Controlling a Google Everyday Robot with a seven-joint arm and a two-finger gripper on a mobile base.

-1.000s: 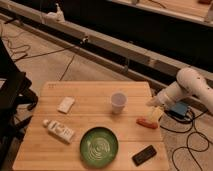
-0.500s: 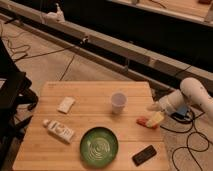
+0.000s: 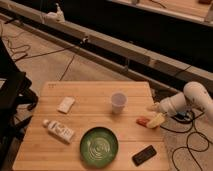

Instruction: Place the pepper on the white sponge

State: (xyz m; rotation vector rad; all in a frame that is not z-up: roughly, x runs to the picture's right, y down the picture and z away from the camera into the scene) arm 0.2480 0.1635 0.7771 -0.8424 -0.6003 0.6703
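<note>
Orange-red pepper (image 3: 143, 120), long axis left-right, just below the open claw (image 3: 157, 119) at right edge of table (image 3: 90, 95); not gripped.

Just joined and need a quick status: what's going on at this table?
A one-arm robot is working on the pepper. Its gripper is open at the table's right edge, a little above the pepper; it isn't holding anything. The white sponge lies far across the table on the left, with nothing on it. A white cup, a green plate, a labelled tube and a black slab stand apart from the gripper.
</note>
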